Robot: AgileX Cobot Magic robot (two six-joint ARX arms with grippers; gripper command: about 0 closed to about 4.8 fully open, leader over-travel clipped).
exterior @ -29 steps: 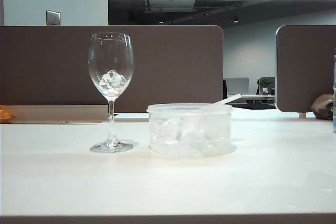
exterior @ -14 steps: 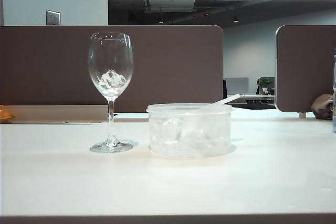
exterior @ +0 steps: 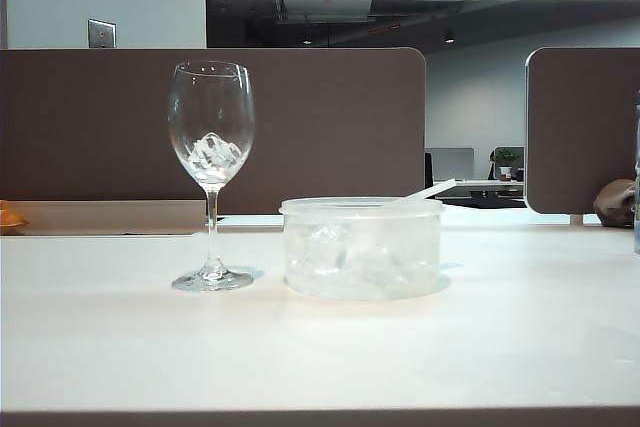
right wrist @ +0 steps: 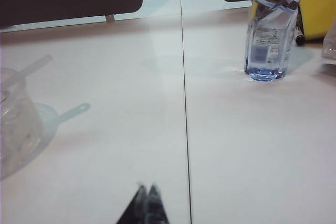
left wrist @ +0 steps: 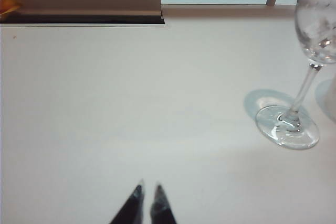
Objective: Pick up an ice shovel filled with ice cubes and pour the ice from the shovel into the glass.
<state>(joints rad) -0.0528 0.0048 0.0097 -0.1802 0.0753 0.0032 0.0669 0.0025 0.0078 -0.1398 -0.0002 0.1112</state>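
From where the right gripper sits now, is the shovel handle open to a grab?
Probably yes. The right gripper is shut, low over bare table, and the ice shovel handle sticks out over the tub rim toward that side with nothing between. It must open first.

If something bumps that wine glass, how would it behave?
The wine glass would probably tip easily: its tall bowl sits on a thin stem above a small foot. It looks thin and fragile. The few ice cubes in the bowl likely add little steadying weight.

Only a blurred, unreadable printed label on the plastic water bottle (right wrist: pixel 270 30); no legible text anywhere.
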